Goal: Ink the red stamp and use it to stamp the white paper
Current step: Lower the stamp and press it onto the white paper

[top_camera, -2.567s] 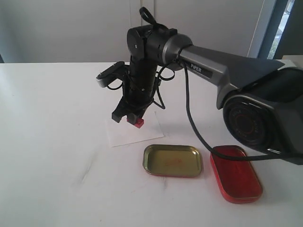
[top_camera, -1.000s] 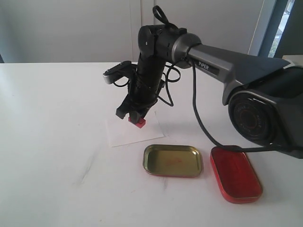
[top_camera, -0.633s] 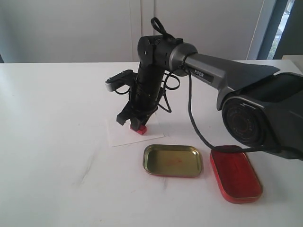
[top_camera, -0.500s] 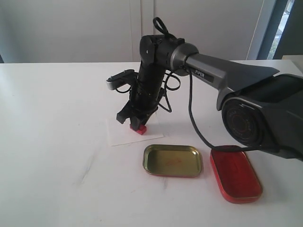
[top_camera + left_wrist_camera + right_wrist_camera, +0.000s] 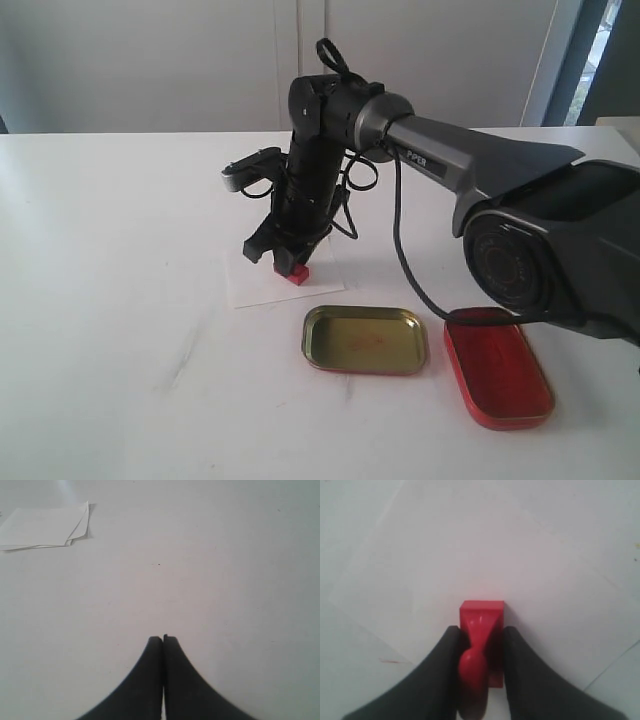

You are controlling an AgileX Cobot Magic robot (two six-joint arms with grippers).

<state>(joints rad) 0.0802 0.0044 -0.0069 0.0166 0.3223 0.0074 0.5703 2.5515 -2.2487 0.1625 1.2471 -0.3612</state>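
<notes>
White table top (image 5: 110,300) fills most of what we see, with pale wall panels behind it and a strip of window at the far right. The right arm's grey link carries the word "PIPER" (image 5: 415,160), the only writing we can read.

The right gripper (image 5: 283,258) points down and is clenched on the small red plastic stamp with a rounded knob and oblong base (image 5: 293,272). In the right wrist view its fingers (image 5: 440,675) grip the knob from both sides. The stamp's base sits down on the thin white rectangular sheet of paper (image 5: 255,288), near the middle.

Just beside the paper lies the gold-coloured oblong tin half (image 5: 365,340), a faint red smear on its floor. Next to it lies the red oblong tin half (image 5: 497,368), with the arm's black cable (image 5: 400,250) hanging down to its rim.

The left gripper (image 5: 162,642) is closed on nothing above bare table, well apart from a few loose white sheets (image 5: 42,525).
</notes>
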